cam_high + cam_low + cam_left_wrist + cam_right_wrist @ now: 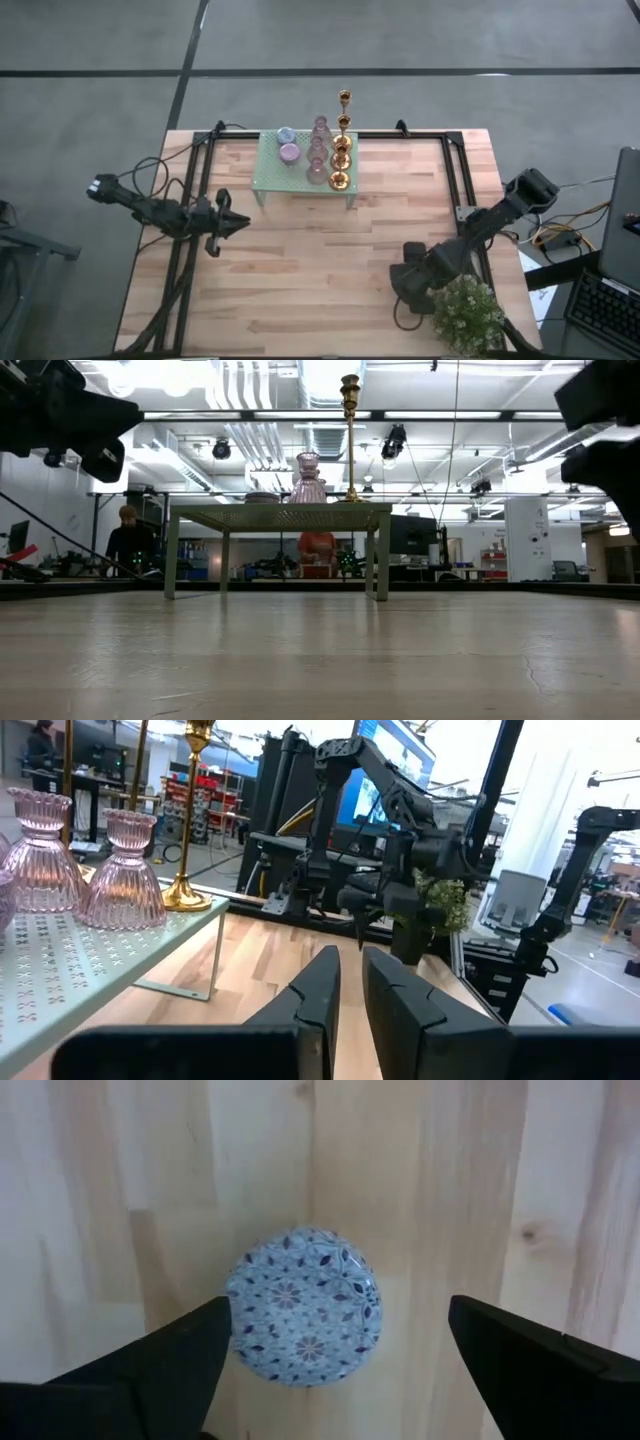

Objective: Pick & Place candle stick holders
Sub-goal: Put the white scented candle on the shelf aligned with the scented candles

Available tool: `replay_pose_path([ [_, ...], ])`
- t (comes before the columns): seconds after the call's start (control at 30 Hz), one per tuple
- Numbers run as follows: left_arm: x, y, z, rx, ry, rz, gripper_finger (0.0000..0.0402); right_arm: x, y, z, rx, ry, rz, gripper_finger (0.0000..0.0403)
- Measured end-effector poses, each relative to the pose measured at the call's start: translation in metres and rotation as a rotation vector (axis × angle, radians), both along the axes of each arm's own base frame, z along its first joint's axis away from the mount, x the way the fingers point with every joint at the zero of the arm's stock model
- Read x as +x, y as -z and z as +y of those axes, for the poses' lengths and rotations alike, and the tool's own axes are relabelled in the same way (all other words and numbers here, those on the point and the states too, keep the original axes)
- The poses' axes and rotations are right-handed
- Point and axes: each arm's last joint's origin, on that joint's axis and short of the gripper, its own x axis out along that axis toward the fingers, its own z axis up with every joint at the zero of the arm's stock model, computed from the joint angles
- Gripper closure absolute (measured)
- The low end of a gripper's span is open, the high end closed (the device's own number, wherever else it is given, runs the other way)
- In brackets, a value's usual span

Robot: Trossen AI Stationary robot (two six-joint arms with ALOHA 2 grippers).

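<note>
The right arm is reaching in from the table's right edge, folded low near the front right corner, its wrist pointing straight down at the wooden table [300, 270] beside the bushy potted plant [468, 312]. The right gripper [335, 1340] is hanging with its two dark fingers spread wide, holding nothing. Between them, on the bare wood, a squat round candle stick holder with a blue floral pattern [303, 1305] is sitting clear of both fingers [170, 1355], closer to one than the other; in the high view the arm is hiding it.

The left arm is stretching in from the left side, roughly level above the table's left half, its left gripper [232, 222] pointing toward the middle of the table. Its fingers [315, 995] are lying nearly together with only a narrow slit between them, and nothing is caught in it.

The other candle stick holders are standing on the mint-green perforated rack [272, 170] at the table's far edge. Gold metal sticks [341, 150] are lining the rack's right side in a row running front to back, the tallest at the rear. Beside them, pink glass holders [318, 150] are forming a second row, and two squat round ones [288, 145] are sitting further left. Past the rack's legs in the low view, a person [128, 540] is sitting at a workbench in the room behind.
</note>
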Motion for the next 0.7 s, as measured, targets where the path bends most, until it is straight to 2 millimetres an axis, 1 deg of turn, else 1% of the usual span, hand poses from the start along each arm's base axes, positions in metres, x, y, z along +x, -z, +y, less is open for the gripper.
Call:
replay_pose_path([
  [0.33,0.0,0.0,0.0,-0.001,0.0,0.001,0.0351,0.006,0.025,0.007,0.006,-0.023,0.126,0.0034],
  [0.47,0.0,0.0,0.0,-0.001,0.0,0.001,0.0351,0.008,0.032,0.009,0.0,-0.062,0.126,0.0034],
  [0.7,0.0,0.0,0.0,0.0,0.0,0.002,0.0351,0.012,0.039,0.012,-0.001,-0.076,0.121,0.0035],
])
